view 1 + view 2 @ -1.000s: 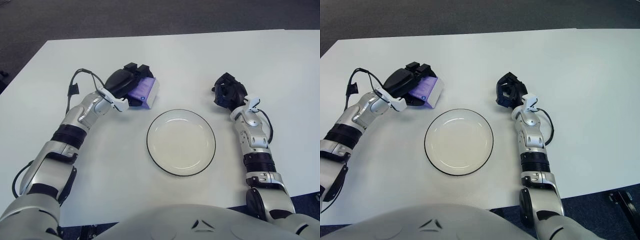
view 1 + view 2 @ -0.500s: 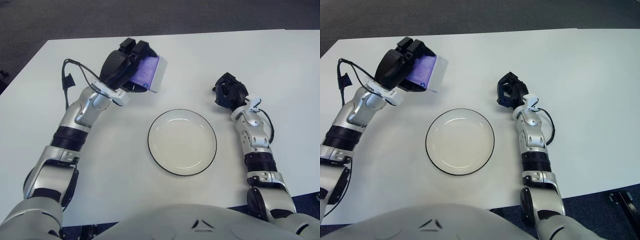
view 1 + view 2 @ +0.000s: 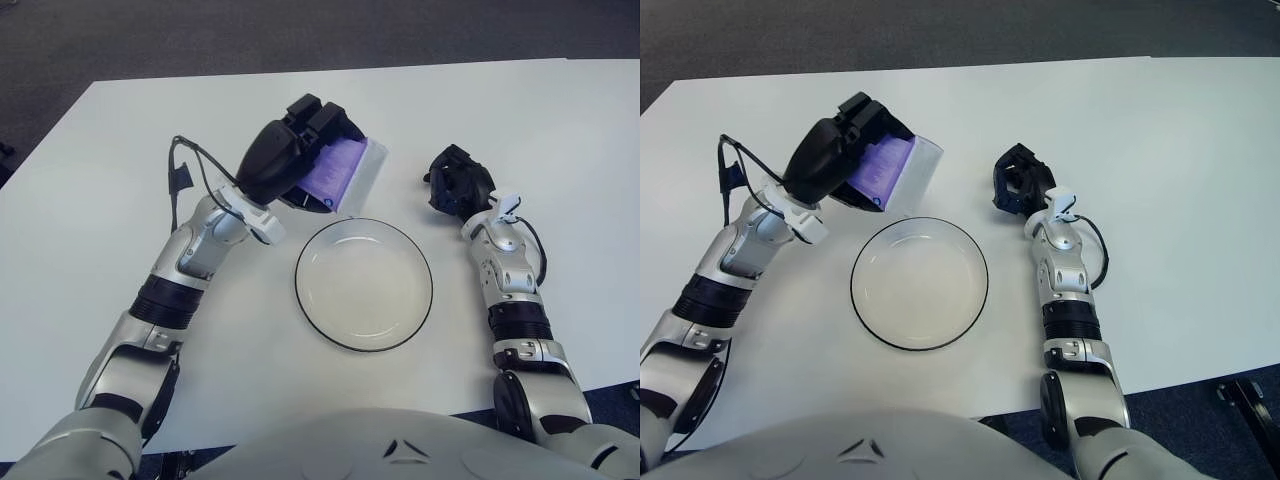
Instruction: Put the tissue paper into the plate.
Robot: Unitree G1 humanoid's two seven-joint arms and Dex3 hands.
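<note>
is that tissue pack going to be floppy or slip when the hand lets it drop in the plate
Probably soft rather than stiff: the tissue pack looks like a thin plastic-wrapped packet, so it may sag a little. It is likely light, since the left hand holds it in the air by one end. The glossy wrap and the smooth plate suggest it could slide slightly on landing.

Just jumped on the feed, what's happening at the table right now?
The left hand holds a purple tissue pack up off the white table, just beyond the far left rim of the plate. The plate has nothing in it, so the pack is not yet placed. The right hand shows to the right of the plate, idle and holding nothing.
</note>
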